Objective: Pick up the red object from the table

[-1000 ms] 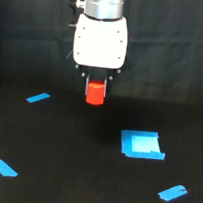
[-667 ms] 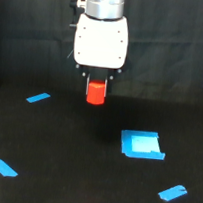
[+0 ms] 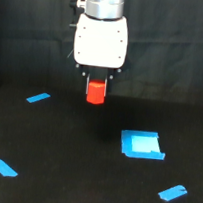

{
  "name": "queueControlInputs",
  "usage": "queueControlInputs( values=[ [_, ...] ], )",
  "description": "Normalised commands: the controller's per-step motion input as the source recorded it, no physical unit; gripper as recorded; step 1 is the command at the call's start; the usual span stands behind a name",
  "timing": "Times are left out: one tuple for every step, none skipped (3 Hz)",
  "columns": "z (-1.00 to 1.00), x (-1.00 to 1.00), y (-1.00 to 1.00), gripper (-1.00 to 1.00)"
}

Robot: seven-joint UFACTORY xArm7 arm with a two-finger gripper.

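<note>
The red object (image 3: 96, 92) is a small orange-red block held between my gripper's (image 3: 96, 89) dark fingers under the white arm head. It hangs above the black table (image 3: 59, 150), near the table's far edge in the exterior view. The gripper is shut on the block. The fingertips are mostly hidden by the block and the dark background.
Blue tape strips lie on the table at the exterior view's left (image 3: 38, 98), lower left (image 3: 3, 168) and lower right (image 3: 172, 193). A blue square patch (image 3: 141, 144) lies to the right of centre.
The gripper and the red block have stayed at about the same height. The tape and patch have not moved.
</note>
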Motion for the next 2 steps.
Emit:
queueControlInputs(
  values=[
    [-0.02,0.09,0.06,-0.91],
    [-0.02,0.07,0.01,-0.93]
  ],
)
